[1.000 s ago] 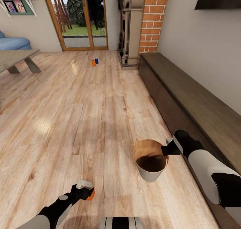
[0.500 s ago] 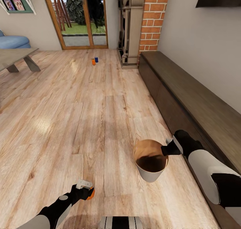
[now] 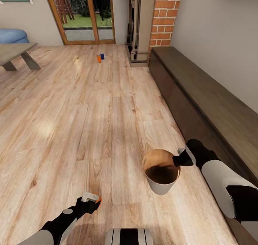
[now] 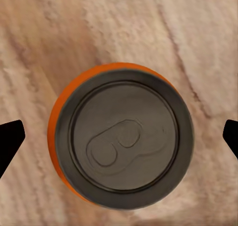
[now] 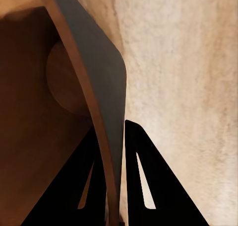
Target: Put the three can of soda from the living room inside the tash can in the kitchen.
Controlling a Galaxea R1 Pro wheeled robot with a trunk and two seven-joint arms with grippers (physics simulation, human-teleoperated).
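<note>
Head view takes in the living room: a broad run of light wood plank floor (image 3: 89, 123) with a long dark low cabinet (image 3: 208, 101) down one side. At the cabinet's far end stands the red-brick fireplace (image 3: 150, 22), and beyond that the glass doors (image 3: 86, 13). On the floor side of the room away from the cabinet are a low table (image 3: 16, 53) and a corner of blue sofa (image 3: 12, 35). The planks between the cabinet and the table lie open and bare.

Just beside the cabinet's near end, the right gripper (image 3: 178, 161) carries the tash can (image 3: 161, 170) upright, mouth up, its coppery inside showing. The right wrist view shows what the head view cannot: the two dark fingers (image 5: 144, 186) stand one on each side of the bucket's thin wall (image 5: 94, 102), closed on the rim.

Far out on the floor, near the fireplace and short of the doors, two cans stand upright and close together: an orange can (image 3: 99, 59) and a blue can (image 3: 102, 56).

Across the floor from the cabinet's near end, the left gripper (image 3: 94, 201) is open around the third can (image 3: 99, 201), of which the head view gives just an orange sliver. The left wrist view looks straight down its long axis onto the dark grey top (image 4: 126, 139) with its pull tab, the finger tips (image 4: 10, 141) well out to either side. They do not press it.
</note>
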